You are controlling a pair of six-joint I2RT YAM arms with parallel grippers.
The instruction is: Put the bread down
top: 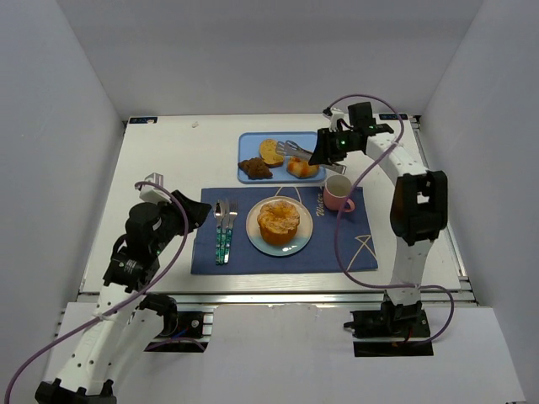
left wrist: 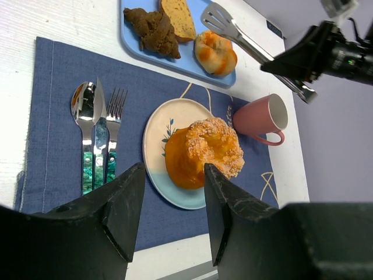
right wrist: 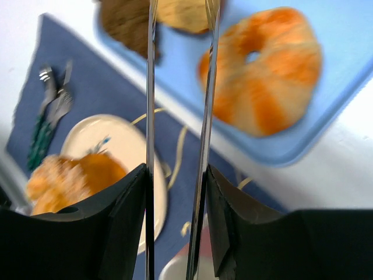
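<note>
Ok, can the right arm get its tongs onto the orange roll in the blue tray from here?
Probably yes. The right gripper holds the tongs, their tips hang over the blue tray right beside the orange roll, and nothing sits between them.

Four breads, three cutlery pieces, one plate, tray, mug, tongs, placemat.

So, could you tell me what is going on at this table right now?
The right gripper is shut on a pair of tongs, holding their tips over the blue tray, where a round roll, a dark pastry and a slice lie. The tongs grip no bread. One sugared bun already sits on the plate on the placemat. The left gripper hangs open near the cutlery, holding nothing.
</note>
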